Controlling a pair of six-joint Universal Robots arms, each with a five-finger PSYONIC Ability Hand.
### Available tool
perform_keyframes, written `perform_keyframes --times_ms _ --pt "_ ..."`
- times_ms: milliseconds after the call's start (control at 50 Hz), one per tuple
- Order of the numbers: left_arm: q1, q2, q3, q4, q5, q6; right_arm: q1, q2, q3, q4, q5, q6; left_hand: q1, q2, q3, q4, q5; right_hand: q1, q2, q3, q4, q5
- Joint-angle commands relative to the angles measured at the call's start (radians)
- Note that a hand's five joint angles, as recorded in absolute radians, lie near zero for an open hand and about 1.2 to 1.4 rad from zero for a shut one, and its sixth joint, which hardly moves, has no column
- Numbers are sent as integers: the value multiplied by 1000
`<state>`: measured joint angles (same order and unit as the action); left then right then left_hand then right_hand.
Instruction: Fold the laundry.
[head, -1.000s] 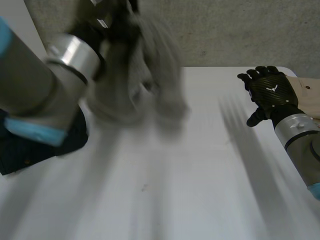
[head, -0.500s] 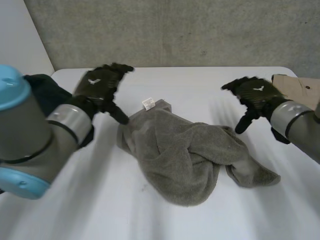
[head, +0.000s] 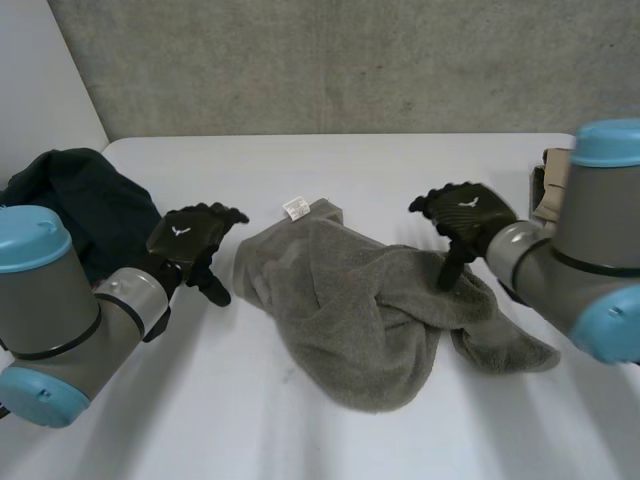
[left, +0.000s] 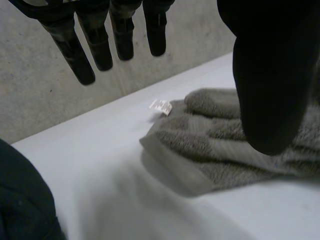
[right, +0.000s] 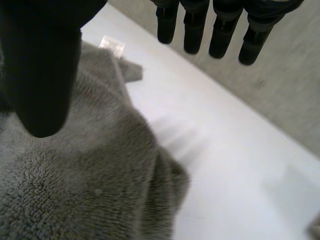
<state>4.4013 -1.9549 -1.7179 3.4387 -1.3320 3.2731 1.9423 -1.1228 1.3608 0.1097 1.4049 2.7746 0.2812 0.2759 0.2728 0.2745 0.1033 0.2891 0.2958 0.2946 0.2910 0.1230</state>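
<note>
Left robot hand (head: 190, 235) beside crumpled towel (head: 360, 310)

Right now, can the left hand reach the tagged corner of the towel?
Probably yes. The left hand is open, beside the grey towel, with bare table between it and the corner carrying the white tag; nothing blocks it.

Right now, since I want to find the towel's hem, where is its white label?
In the head view the white label sits at the grey towel's far corner, nearer the left hand than the right hand.
</note>
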Motion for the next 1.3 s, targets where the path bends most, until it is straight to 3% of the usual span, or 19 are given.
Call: perform_keyframes --times_ms 20,180,400,460,500,560,580,600,620,660,720,820,920,980,1040,1100,1300 --pt "9 -64 52 -22 14 59 -57 -232 231 2 -90 -163 193 199 202 200 197 249 243 244 247 241" --pt "-17 -174 153 -35 34 85 -95 -299 400 131 -136 -363 161 167 170 168 165 294 287 288 292 285" --pt "-83 -338 313 -47 16 131 -111 -230 534 -149 -126 -362 190 196 199 197 194 223 216 218 221 215" --pt "-95 -381 359 -55 -9 168 -108 -177 540 -211 -110 -362 302 307 310 308 305 197 190 191 195 188" --pt "-98 -406 388 -58 -30 184 -108 -141 535 -246 -93 -362 547 552 556 554 550 214 207 209 212 206" --pt "-103 -421 406 -59 -47 188 -108 -83 521 -326 -52 -345 897 902 905 903 900 486 479 481 484 478" --pt "-108 -424 412 -59 -58 189 -108 -74 517 -346 -43 -339 1113 1118 1121 1120 1116 624 617 618 622 616" --pt "-111 -421 414 -59 -65 189 -109 -60 505 -381 -29 -325 1115 1120 1123 1122 1118 936 930 931 934 928" --pt "-114 -415 414 -59 -72 189 -109 -60 500 -393 -24 -317 1115 1120 1123 1122 1118 1105 1099 1100 1104 1097" --pt "-117 -376 400 -69 -99 183 -111 -63 488 -403 -15 -299 1115 1120 1123 1122 1118 1107 1100 1102 1105 1099" --pt "-114 -291 365 -95 -127 171 -112 -106 459 -378 -12 -259 1115 1120 1123 1122 1118 1107 1100 1102 1105 1099" --pt "-60 22 287 -153 -128 113 -184 -287 370 -271 -32 -208 1115 1120 1123 1122 1118 1107 1100 1102 1105 1099" --pt "-8 241 270 -234 -44 42 -290 -413 172 -17 -163 -182 1115 1120 1123 1122 1118 1107 1100 1102 1105 1099" --pt "24 327 273 -320 23 10 -348 -408 80 95 -236 -171 1115 1120 1123 1122 1118 1107 1100 1102 1105 1099" --pt "46 361 274 -393 63 5 -390 -353 -29 206 -297 -164 1115 1120 1123 1122 1118 1107 1100 1102 1105 1099" --pt "58 355 271 -431 66 7 -375 -283 -115 269 -290 -171 1115 1120 1123 1122 1118 1107 1100 1102 1105 1099" --pt "38 38 280 -414 11 77 -260 46 -232 239 -141 -245 1115 1120 1123 1122 1118 1107 1100 1102 1105 1099"
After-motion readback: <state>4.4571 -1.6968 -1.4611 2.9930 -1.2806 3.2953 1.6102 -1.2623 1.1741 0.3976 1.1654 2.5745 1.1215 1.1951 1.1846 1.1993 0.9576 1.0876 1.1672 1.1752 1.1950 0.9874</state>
